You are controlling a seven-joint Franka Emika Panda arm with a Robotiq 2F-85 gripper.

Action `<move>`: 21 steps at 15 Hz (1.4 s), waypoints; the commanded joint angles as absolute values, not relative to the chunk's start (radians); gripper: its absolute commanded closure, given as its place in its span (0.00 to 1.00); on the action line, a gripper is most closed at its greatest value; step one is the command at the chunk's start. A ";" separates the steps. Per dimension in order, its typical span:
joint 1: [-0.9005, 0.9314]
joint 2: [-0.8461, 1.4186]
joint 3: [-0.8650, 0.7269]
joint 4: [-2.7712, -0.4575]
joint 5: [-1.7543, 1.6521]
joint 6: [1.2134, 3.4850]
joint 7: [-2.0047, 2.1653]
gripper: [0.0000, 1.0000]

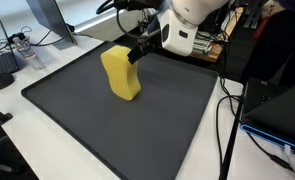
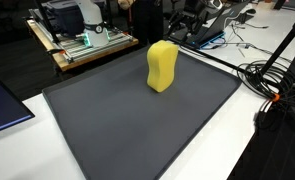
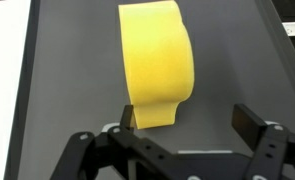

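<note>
A yellow curved foam-like block [image 1: 120, 73] stands upright on a dark grey mat [image 1: 137, 125]; it also shows in an exterior view [image 2: 161, 65] and in the wrist view [image 3: 155, 68]. My gripper [image 3: 190, 118] is open. Its left finger touches or sits just beside the block's near end, and its right finger stands apart over bare mat. In an exterior view the black fingers [image 1: 139, 50] are at the block's upper far side. Nothing is held.
The mat [image 2: 137, 125] lies on a white table. A monitor stand and cables [image 1: 32, 40] are at one side, dark boxes and cables [image 1: 272, 110] at another. A wooden bench with equipment [image 2: 82, 40] and cables [image 2: 272, 85] flank the mat.
</note>
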State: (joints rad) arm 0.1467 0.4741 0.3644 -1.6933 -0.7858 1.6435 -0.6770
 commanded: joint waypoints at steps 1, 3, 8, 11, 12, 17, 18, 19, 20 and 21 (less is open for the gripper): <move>0.196 0.491 0.302 -1.681 -0.796 1.671 -0.702 0.00; 0.208 0.509 0.279 -1.675 -0.814 1.674 -0.711 0.00; 0.217 0.536 0.244 -1.681 -0.854 1.707 -0.741 0.00; 0.213 0.543 0.237 -1.685 -0.850 1.697 -0.772 0.00; 0.213 0.544 0.234 -1.687 -0.855 1.700 -0.777 0.00; 0.215 0.554 0.215 -1.684 -0.873 1.683 -0.798 0.00; 0.214 0.554 0.213 -1.682 -0.874 1.682 -0.803 0.00; 0.214 0.555 0.212 -1.682 -0.875 1.682 -0.806 0.00; 0.214 0.555 0.209 -1.681 -0.876 1.682 -0.806 0.00; 0.213 0.555 0.209 -1.681 -0.874 1.682 -0.807 0.11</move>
